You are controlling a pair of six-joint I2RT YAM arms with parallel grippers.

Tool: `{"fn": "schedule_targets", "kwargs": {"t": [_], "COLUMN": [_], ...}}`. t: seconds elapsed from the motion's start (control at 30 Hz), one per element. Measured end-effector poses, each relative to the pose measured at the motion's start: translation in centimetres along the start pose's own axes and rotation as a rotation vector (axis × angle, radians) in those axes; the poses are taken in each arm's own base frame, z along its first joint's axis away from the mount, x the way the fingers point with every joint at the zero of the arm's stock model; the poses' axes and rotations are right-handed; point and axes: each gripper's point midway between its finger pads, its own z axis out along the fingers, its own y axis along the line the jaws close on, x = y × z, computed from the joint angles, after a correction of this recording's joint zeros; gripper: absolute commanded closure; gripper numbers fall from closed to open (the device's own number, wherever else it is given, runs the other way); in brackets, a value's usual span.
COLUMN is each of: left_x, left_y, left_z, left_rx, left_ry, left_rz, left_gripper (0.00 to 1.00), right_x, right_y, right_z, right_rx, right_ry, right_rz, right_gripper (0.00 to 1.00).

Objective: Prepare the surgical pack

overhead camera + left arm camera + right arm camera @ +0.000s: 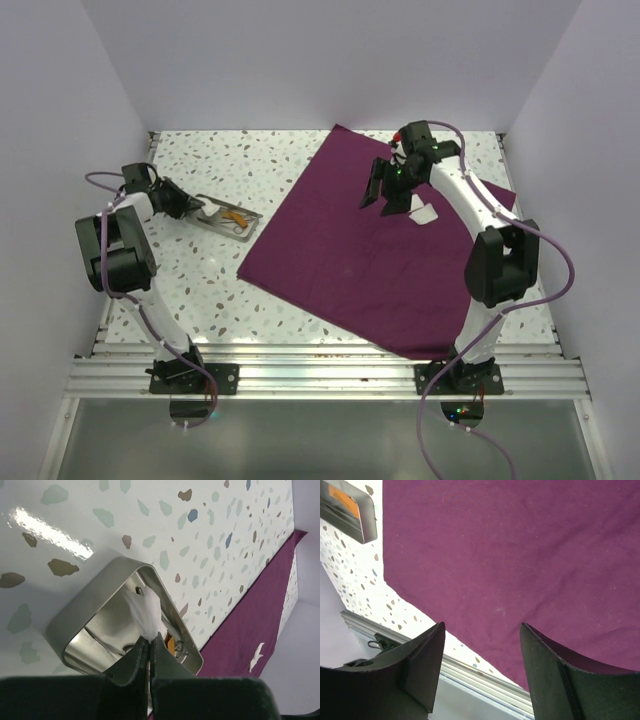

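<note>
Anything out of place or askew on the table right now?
Two things. The purple cloth lies skewed to the table edges, its near corner at the front rail. A small white piece sits alone on the cloth, away from the metal tray, where the left gripper pinches white gauze.

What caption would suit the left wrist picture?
Left pincer shut on white gauze over a shiny metal tray, purple cloth beyond.

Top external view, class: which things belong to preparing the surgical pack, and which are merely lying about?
Belong to the job:
purple cloth
metal tray
orange-handled instrument in the tray
white gauze, pinched in the left tool
white piece on the cloth

Merely there:
speckled table
metal rail
</note>
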Motion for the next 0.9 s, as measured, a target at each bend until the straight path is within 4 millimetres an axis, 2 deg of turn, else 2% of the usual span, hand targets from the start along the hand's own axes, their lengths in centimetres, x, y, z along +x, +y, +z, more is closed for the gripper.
{"fn": "schedule_targets", "kwargs": {"t": [0.07, 0.1, 0.13, 0.2, 0.23, 0.4, 0.43, 0.47, 0.6, 0.77, 0.9], "left_x": [-0.2, -0.2, -0.1, 0.0, 0.0, 0.4, 0.5, 0.7, 1.1, 1.8, 1.9], "left_y": [0.2, 0.3, 0.5, 0.6, 0.7, 1.2, 1.3, 1.1, 0.3, -0.7, -1.3], "left_z": [0.3, 0.4, 0.4, 0.4, 0.4, 0.4, 0.3, 0.1, -1.2, -1.9, -2.1], "left_rx": [-0.008, -0.013, -0.019, -0.027, -0.030, -0.055, -0.063, -0.062, -0.088, -0.129, -0.172], "left_ry": [-0.001, 0.000, 0.002, 0.005, 0.007, 0.021, 0.024, 0.029, 0.018, 0.009, 0.008], "left_rz": [-0.003, -0.005, -0.007, -0.015, -0.014, -0.027, -0.031, -0.037, -0.015, 0.023, 0.052], "left_gripper": [0.98, 0.91, 0.78, 0.68, 0.59, 0.47, 0.28, 0.23, 0.24, 0.24, 0.24], "right_x": [0.0, 0.0, 0.0, -0.1, -0.1, -0.5, -0.8, -1.1, -2.8, -4.5, -6.0], "right_y": [0.0, 0.0, 0.0, -0.1, -0.1, -0.9, -1.3, -1.9, -5.0, -10.1, -12.6], "right_z": [0.1, 0.1, 0.1, 0.2, 0.2, 0.8, 0.9, 1.0, 1.3, 1.6, 1.5], "right_rx": [0.001, 0.001, 0.000, 0.001, 0.002, 0.016, 0.025, 0.046, 0.121, 0.208, 0.245], "right_ry": [0.001, 0.000, -0.001, -0.002, -0.001, 0.003, -0.004, -0.015, -0.082, -0.152, -0.190], "right_rz": [0.006, 0.007, 0.007, 0.007, 0.008, 0.047, 0.064, 0.084, 0.185, 0.342, 0.394], "right_gripper": [0.35, 0.35, 0.35, 0.35, 0.35, 0.35, 0.35, 0.35, 0.35, 0.35, 0.35]}}
